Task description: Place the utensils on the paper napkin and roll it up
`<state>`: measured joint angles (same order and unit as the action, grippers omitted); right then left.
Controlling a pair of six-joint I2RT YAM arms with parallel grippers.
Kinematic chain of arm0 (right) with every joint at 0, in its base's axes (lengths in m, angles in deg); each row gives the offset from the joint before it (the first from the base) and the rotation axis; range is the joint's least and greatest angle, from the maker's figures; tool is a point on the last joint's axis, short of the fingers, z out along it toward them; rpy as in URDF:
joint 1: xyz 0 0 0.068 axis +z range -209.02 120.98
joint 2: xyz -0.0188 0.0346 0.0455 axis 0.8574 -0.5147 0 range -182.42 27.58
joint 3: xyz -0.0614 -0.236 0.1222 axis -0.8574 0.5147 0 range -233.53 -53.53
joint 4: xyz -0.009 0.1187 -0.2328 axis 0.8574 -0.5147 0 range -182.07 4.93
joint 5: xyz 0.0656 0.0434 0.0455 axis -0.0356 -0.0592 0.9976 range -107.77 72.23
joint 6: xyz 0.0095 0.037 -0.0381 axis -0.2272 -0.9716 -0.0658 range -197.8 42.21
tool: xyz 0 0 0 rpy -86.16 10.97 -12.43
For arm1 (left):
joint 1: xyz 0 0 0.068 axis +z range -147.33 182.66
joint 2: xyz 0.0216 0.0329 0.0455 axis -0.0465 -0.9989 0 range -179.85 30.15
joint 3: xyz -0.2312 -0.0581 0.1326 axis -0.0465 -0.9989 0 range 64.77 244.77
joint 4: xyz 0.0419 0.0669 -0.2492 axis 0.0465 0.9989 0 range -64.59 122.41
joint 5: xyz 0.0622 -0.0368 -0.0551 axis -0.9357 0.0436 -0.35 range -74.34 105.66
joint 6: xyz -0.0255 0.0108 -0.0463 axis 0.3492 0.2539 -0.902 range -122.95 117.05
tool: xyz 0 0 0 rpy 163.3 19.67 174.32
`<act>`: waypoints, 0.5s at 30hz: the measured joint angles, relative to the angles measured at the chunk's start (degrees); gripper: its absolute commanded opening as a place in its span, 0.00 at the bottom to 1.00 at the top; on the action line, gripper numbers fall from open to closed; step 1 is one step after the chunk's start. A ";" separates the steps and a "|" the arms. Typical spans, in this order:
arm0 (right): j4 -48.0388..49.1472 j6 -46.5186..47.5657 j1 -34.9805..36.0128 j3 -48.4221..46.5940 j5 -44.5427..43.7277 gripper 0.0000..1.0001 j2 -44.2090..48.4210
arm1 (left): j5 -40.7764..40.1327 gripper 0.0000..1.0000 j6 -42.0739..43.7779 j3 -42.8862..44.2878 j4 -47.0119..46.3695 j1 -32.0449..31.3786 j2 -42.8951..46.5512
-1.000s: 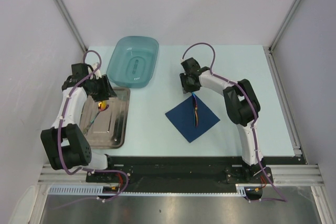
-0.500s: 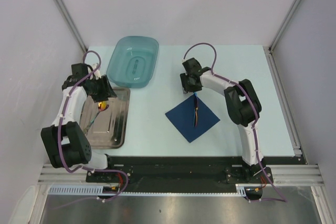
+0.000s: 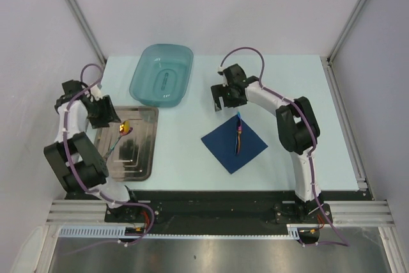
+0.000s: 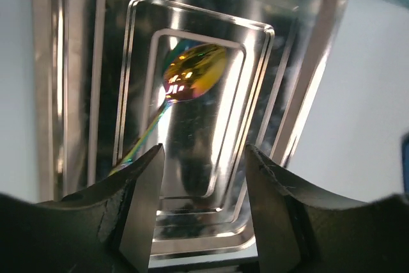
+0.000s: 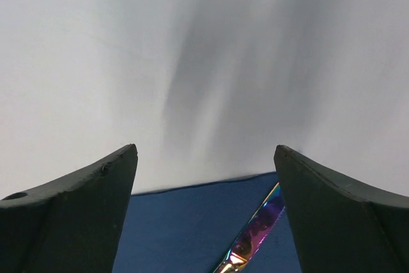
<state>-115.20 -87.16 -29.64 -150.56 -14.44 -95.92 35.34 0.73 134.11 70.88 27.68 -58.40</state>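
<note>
One utensil point(image 3: 238, 133) lies on the paper napkin point(image 3: 223, 148), along the diagonal, with its far end close to the far corner. I cannot tell if a second piece lies against it. The spoon point(image 4: 193, 80) is not yet there: it rests flat in the metal tray point(image 3: 146, 158) at the left side of the worktop point(image 3: 185, 145), just in front of the teal tub point(image 3: 162, 75).

The left tool point(image 4: 203, 177) hangs above the spoon handle with its fingers spread and nothing between them. The right tool point(image 5: 206, 151) is also released and empty, just beyond the far corner of the napkin.

I judge that the spoon is the next thing to fetch, and there the risk is greatest. The handle is thin and lies flat on slick, stepped metal, so the fingers may close over it and only push it aside, or lift it crooked so that it drops. The napkin is thin and light; a tool passing low, or the spoon set down roughly, could drag it and roll the utensil off. This would spoil the rolling afterwards.
</note>
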 measured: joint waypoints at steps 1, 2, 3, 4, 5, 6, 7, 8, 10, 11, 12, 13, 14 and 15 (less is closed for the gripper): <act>0.00 0.39 0.00 -0.72 1.18 1.00 0.28 | 0.02 0.59 1.70 0.83 0.61 0.83 -1.29; -0.04 0.68 0.00 -1.42 2.25 1.00 0.57 | 0.13 0.59 4.07 1.97 1.73 1.68 -3.13; -0.07 1.09 -0.02 -2.08 3.39 1.00 0.90 | 0.24 0.58 6.51 2.93 2.56 2.49 -4.98; -0.04 1.55 -0.07 -2.47 4.39 1.00 1.25 | 0.46 0.57 8.90 3.61 3.21 3.10 -6.71; -0.09 2.01 -0.11 -2.89 5.38 1.00 1.68 | 0.50 0.57 11.47 3.80 3.67 3.63 -8.26; -0.11 2.45 -0.11 -3.10 6.40 1.00 2.14 | 0.48 0.57 13.88 3.80 4.33 4.09 -9.44; -0.24 3.06 -0.11 -3.19 7.34 1.00 2.67 | 0.44 0.57 16.20 3.69 4.96 4.44 -10.23; -0.46 3.69 -0.11 -3.19 8.31 1.00 3.17 | 0.28 0.56 18.91 3.30 5.14 4.72 -10.54; -1.16 5.01 -0.15 -3.19 10.08 1.00 4.07 | 0.13 0.55 23.12 2.49 4.98 4.87 -10.32; -1.49 5.53 -0.22 -3.19 10.88 1.00 4.42 | 0.11 0.54 25.38 1.79 4.55 4.96 -9.99; -1.75 5.92 -0.31 -3.19 11.45 1.00 4.61 | 0.11 0.54 26.86 1.25 4.31 4.96 -9.79; -2.03 6.45 -0.46 -3.19 12.13 1.00 4.76 | 0.11 0.53 28.50 0.57 3.87 4.96 -9.62; -2.32 6.82 -0.68 -3.19 12.81 1.00 4.85 | 0.15 0.50 30.21 -0.09 3.43 4.96 -9.57; -2.71 7.23 -1.05 -3.19 13.92 1.00 4.87 | 0.17 0.49 31.69 -0.59 3.06 4.96 -9.60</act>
<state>-117.91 -79.93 -30.69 -153.75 -0.52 -91.04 35.52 32.42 133.52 73.94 32.64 -68.00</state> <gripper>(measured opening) 0.995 0.534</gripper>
